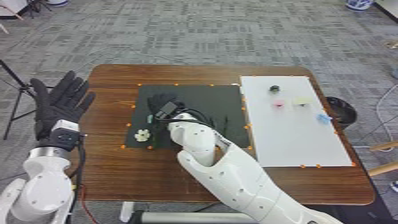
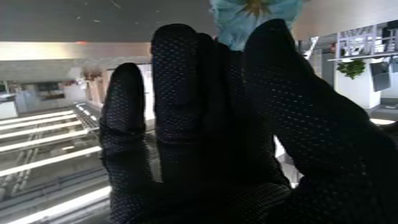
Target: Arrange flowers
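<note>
Across the middle of the head view I see a brown, wood-grained desk [image 1: 120,172] with rounded corners, a smooth white sheet [image 1: 293,142] at its right and a dark square mat [image 1: 213,95] left of centre. The left hand [image 1: 60,104] spreads empty at the frame's left; the right hand [image 1: 162,102], over the mat, has fairly straight fingers, its grip unclear. Small flowers, pink [image 1: 279,103], yellow [image 1: 302,101] and pale blue [image 1: 324,119], dot the sheet's upper half, a white flower [image 1: 142,135] lies on the mat's lower left, and the wrist view reveals dotted glove fabric and a blue flower's [image 2: 234,22] thin, crinkled petals by the fingertips.

The bench [image 1: 133,175] is grained brown wood, the black mat [image 1: 213,95] matt, the white board [image 1: 284,135] smooth. The right arm [image 1: 235,175] looks like smooth plastic; the right hand [image 1: 163,101] wears dotted cloth. The blue flower [image 2: 234,25] has crinkled, cloth-like petals.
</note>
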You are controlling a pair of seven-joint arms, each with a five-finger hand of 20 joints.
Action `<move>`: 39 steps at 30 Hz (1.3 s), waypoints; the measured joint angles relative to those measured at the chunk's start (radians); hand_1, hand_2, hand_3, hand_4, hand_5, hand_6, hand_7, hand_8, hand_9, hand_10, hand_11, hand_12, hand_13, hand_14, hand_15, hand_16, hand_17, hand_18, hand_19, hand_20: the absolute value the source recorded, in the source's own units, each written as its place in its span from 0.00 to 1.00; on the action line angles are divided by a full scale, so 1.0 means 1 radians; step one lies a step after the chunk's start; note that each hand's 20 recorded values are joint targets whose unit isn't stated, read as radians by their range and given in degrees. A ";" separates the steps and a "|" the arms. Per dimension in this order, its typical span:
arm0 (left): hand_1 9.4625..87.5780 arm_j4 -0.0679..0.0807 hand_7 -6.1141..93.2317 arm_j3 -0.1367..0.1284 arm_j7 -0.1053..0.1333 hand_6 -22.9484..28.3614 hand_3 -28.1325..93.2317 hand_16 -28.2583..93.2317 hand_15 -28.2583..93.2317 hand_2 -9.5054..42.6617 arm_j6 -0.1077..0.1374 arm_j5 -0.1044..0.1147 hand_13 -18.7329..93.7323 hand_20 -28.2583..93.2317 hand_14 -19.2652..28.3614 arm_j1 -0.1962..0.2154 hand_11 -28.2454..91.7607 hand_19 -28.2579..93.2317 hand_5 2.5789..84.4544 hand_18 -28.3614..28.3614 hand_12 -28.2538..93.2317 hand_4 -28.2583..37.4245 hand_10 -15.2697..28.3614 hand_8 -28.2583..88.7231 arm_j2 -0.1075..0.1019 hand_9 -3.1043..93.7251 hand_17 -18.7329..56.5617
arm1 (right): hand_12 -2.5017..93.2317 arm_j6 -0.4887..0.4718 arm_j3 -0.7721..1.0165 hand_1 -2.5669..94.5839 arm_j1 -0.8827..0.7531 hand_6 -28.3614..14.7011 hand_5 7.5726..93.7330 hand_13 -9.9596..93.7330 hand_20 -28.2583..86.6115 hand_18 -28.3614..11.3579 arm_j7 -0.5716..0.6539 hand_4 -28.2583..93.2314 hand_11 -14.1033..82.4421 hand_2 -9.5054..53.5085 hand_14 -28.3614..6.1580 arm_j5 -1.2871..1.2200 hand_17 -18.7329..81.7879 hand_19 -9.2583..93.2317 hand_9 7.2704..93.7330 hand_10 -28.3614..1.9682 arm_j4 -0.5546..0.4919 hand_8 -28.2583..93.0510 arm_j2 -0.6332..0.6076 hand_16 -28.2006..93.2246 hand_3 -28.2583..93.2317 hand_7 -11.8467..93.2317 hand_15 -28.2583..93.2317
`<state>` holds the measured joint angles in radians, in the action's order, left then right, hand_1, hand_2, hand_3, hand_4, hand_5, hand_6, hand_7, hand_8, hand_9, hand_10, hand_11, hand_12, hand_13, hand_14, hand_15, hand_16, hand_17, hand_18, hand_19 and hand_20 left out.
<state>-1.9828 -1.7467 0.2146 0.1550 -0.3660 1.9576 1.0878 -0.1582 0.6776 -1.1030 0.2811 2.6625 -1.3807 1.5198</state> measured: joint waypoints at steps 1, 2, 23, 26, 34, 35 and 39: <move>0.40 0.000 0.17 0.000 0.000 0.60 0.43 0.13 0.46 0.63 0.000 0.000 0.38 0.26 0.67 0.000 0.44 0.59 0.50 0.76 0.25 0.00 0.67 0.16 0.000 0.38 0.14 | 0.19 0.000 0.000 0.56 0.000 0.65 0.65 0.70 0.52 0.19 0.000 0.00 0.28 0.00 0.58 0.000 0.47 0.82 0.65 0.56 0.000 0.13 0.000 0.53 0.83 0.28 0.61; 0.40 0.000 0.17 0.000 0.001 0.60 0.44 0.13 0.46 0.63 0.000 0.000 0.38 0.26 0.67 0.000 0.44 0.59 0.50 0.76 0.25 0.00 0.67 0.16 0.000 0.38 0.14 | 0.19 0.000 0.000 0.56 0.000 0.64 0.64 0.70 0.52 0.19 0.000 0.00 0.28 0.00 0.58 0.002 0.47 0.82 0.65 0.57 0.000 0.12 0.000 0.52 0.83 0.28 0.62; 0.36 -0.003 0.15 -0.001 0.015 0.61 0.51 0.15 0.44 0.60 -0.002 0.000 0.37 0.26 0.68 0.010 0.42 0.57 0.49 0.76 0.26 0.00 0.68 0.16 0.001 0.37 0.13 | 0.27 0.039 0.001 0.65 0.009 0.70 0.77 0.72 0.54 0.22 0.006 0.00 0.25 0.14 0.64 0.000 0.48 0.81 0.75 0.64 0.012 0.22 -0.001 0.55 0.76 0.31 0.60; 0.35 -0.003 0.15 0.001 0.015 0.61 0.53 0.16 0.43 0.59 -0.002 0.000 0.37 0.27 0.68 0.009 0.41 0.56 0.49 0.76 0.26 0.00 0.68 0.16 0.001 0.37 0.13 | 0.27 0.079 -0.001 0.63 0.014 0.69 0.75 0.73 0.54 0.22 0.007 0.00 0.24 0.07 0.65 0.000 0.49 0.81 0.76 0.65 0.019 0.21 -0.001 0.57 0.78 0.33 0.58; 0.30 -0.003 0.14 0.002 0.016 0.61 0.60 0.17 0.40 0.57 -0.002 -0.001 0.37 0.28 0.68 0.008 0.39 0.55 0.48 0.75 0.27 0.00 0.68 0.17 0.001 0.37 0.13 | 0.32 0.085 -0.001 0.63 0.017 0.69 0.73 0.72 0.54 0.22 0.008 0.00 0.23 0.02 0.66 -0.001 0.49 0.81 0.78 0.70 0.021 0.19 -0.005 0.57 0.79 0.36 0.59; 0.30 -0.003 0.14 0.002 0.016 0.61 0.60 0.17 0.39 0.57 -0.002 -0.001 0.37 0.28 0.68 0.008 0.39 0.55 0.48 0.75 0.27 0.00 0.68 0.17 0.001 0.36 0.13 | 0.32 0.087 -0.001 0.62 0.017 0.68 0.72 0.72 0.53 0.22 0.009 0.00 0.23 0.01 0.66 -0.002 0.48 0.81 0.78 0.70 0.021 0.19 -0.005 0.57 0.79 0.36 0.59; 0.30 -0.003 0.14 0.000 0.016 0.61 0.60 0.18 0.38 0.57 -0.003 -0.001 0.37 0.28 0.68 0.009 0.38 0.54 0.48 0.75 0.27 0.00 0.68 0.17 0.002 0.36 0.14 | 0.24 0.088 -0.002 0.59 0.018 0.66 0.67 0.71 0.53 0.21 0.011 0.00 0.30 0.00 0.64 -0.004 0.48 0.81 0.70 0.64 0.021 0.19 -0.006 0.56 0.81 0.33 0.61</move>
<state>-1.9858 -1.7465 0.2302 0.1524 -0.3673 1.9664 1.0899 -0.0704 0.6761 -1.0848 0.2917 2.6581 -1.3594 1.5134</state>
